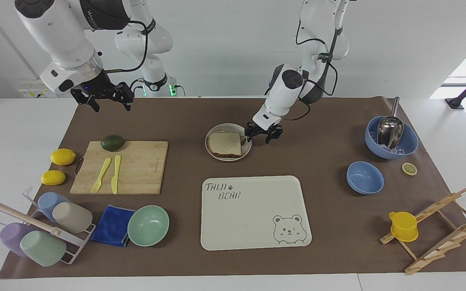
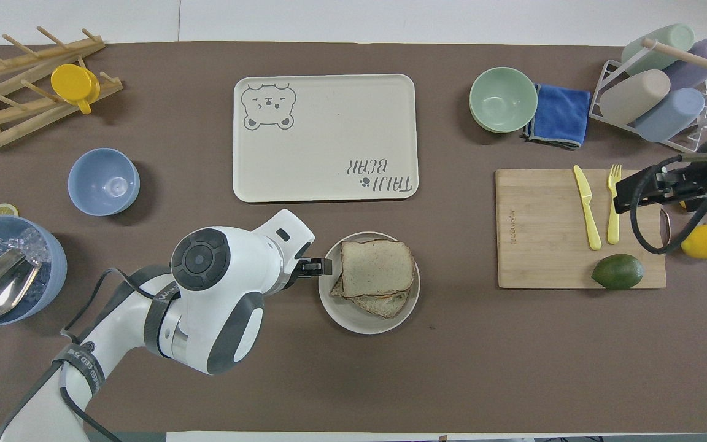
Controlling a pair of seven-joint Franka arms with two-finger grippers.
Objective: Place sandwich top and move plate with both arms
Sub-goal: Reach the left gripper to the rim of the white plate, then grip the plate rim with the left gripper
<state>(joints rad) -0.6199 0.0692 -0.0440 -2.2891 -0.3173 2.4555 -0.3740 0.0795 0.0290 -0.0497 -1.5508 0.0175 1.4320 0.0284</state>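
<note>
Robot lab, two white arms point(image 1: 285, 89) at a paper-covered table point(image 1: 330, 202), bare white wall, staged kitchenware.

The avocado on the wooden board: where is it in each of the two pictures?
Facing view: the avocado lies at the picture's left, on the cutting board's upper edge.
Overhead view: the avocado lies at the picture's right, on the board's lower corner.
Shared landmark: the yellow knife and fork on that board.

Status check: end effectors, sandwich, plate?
Left end effector open at plate rim. Right end effector open, raised, waiting. Sandwich top on plate.
</note>
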